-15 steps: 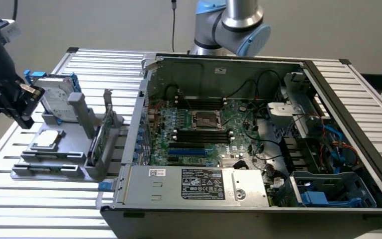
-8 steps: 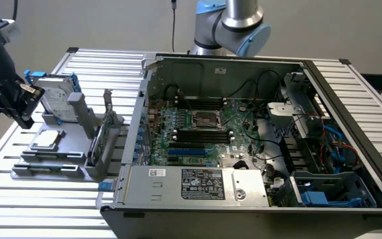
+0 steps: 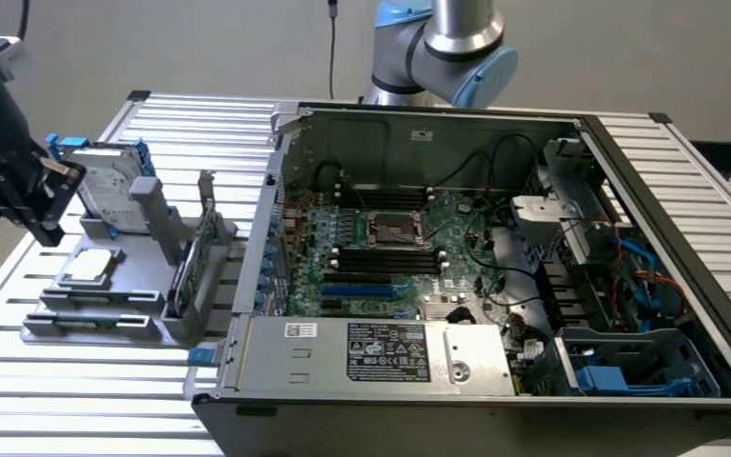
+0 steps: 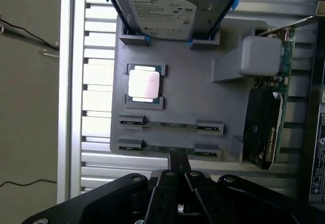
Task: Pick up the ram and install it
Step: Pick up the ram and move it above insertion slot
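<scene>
On the exterior view's left of the open grey metal computer case (image 3: 429, 129): a grey plastic parts tray (image 4: 203, 102). The black gripper (image 4: 177, 162) hangs above it, jaws drawn together, holding nothing. The ram (image 4: 155, 148), a long thin green circuit-board stick, stands on edge below in the tray's near holders. Its long axis runs left to right.

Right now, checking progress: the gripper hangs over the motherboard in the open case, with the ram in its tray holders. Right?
No. The gripper hangs over the grey parts tray beside the case, not the motherboard, as the exterior view shows. The ram does sit in its tray holders.
</scene>
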Robot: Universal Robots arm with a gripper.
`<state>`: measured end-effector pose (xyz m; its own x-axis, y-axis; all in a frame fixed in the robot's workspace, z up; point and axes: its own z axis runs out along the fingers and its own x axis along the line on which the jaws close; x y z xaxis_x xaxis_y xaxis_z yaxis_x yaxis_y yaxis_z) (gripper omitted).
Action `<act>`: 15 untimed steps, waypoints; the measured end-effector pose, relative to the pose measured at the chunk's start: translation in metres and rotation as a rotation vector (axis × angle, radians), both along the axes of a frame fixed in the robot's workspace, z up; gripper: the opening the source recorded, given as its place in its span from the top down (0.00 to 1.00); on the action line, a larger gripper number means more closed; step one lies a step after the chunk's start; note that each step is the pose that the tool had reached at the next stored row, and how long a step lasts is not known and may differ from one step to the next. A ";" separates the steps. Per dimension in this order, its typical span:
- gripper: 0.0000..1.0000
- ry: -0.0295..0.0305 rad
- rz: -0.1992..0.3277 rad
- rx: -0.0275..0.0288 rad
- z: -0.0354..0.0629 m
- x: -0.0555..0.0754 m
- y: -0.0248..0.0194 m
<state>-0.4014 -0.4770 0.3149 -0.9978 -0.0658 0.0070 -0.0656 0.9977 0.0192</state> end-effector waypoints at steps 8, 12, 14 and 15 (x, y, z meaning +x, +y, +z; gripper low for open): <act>0.89 0.0000 0.146 0.0000 -0.0001 0.000 0.0000; 0.89 -0.0001 0.218 0.0000 -0.0001 0.000 0.0000; 0.89 -0.0001 0.256 0.0001 -0.0002 0.000 0.0000; 0.89 0.0001 0.274 0.0000 -0.0001 0.000 0.0000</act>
